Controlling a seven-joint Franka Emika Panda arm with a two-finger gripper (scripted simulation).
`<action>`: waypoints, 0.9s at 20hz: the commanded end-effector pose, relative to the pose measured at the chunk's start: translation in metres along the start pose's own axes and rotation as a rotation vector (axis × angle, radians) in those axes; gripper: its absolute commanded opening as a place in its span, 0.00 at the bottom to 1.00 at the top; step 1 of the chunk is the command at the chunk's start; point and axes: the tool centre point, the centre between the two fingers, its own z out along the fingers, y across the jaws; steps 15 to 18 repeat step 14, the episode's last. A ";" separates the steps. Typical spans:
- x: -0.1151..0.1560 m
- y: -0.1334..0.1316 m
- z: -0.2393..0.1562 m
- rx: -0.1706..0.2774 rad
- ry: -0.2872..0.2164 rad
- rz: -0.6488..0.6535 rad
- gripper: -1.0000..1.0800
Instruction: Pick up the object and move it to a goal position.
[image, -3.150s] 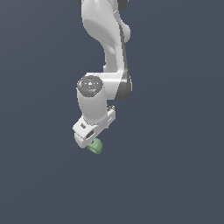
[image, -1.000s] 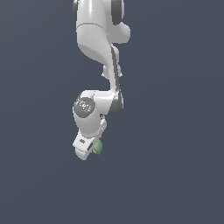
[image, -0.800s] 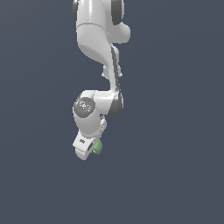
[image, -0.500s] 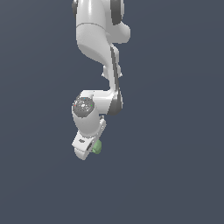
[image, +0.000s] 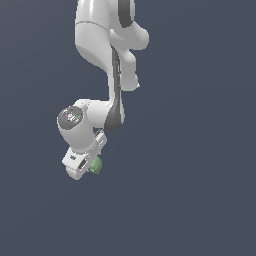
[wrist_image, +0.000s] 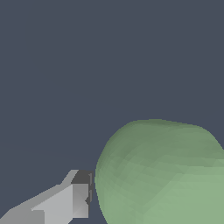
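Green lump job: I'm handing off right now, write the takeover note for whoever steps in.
Gripper: jaws not clearly visible; one finger sits right beside the lump, so a grasp looks likely but is unconfirmed.
Lump: at the gripper's tip, on the exterior view's right side of it.
Done: the pick, apparently.
Left: carry to the goal and confirm. No goal marker shows in either view.

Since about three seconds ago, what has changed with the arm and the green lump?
The arm has reached lower and slightly toward the exterior view's left, carrying the claw down and the green lump left with it. Over the last second it moved left. The lump stays at the tip of the claw, tight beside one finger in the wrist view; nothing was let go. The plain dark background is unchanged.
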 end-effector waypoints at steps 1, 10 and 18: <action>-0.025 0.010 -0.005 -0.001 0.000 0.001 0.00; -0.077 0.034 -0.017 -0.001 0.000 0.001 0.00; -0.081 0.037 -0.017 -0.001 0.000 0.001 0.00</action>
